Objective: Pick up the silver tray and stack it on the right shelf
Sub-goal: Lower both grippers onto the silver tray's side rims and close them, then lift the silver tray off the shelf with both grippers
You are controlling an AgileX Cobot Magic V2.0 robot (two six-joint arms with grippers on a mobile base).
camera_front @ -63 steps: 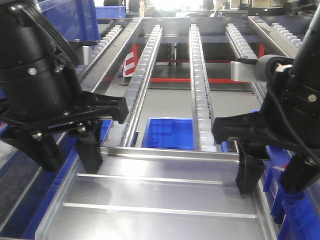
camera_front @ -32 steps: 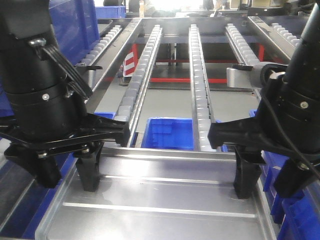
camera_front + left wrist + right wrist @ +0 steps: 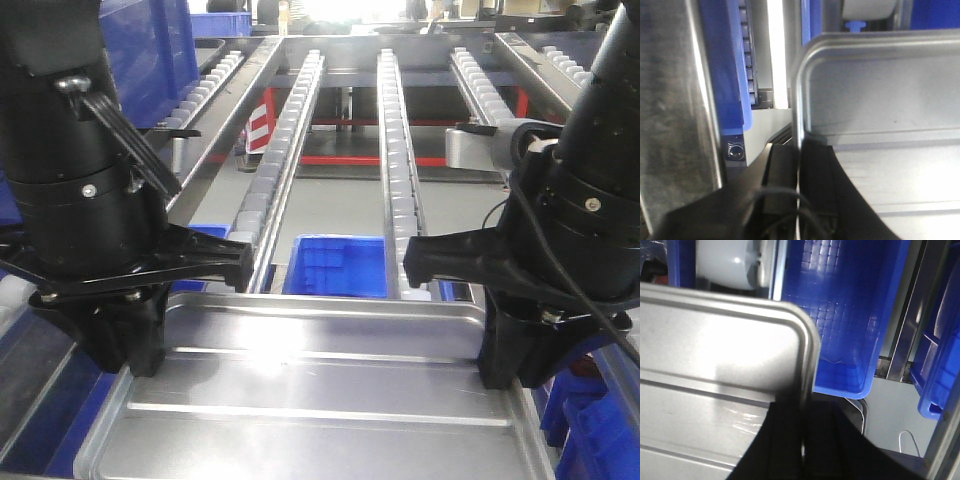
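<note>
— While the roller rack (image 3: pixel 398 150) fills the far view with its long tracks of white rollers, what lies in front of it?
— The silver tray (image 3: pixel 320 410), flat and wide across the near foreground. Its far rim sits over the near part of the rack, and two raised ribs run across its floor.
— And the arms?
— One at each side of the tray. The left gripper (image 3: pixel 799 150) straddles the left rim. In the left wrist view one black finger sits outside the rim and the other inside, both drawn in close against the metal, so the rim is pinched.
— The right one?
— The right gripper (image 3: pixel 804 407) does the same on the right rim, just in front of the rounded far corner, its fingers nearly together with the rim between them.
— Anything smaller?
— A blue bin (image 3: pixel 338 268) shows lower down, between two roller tracks, beyond the tray's far rim.
</note>
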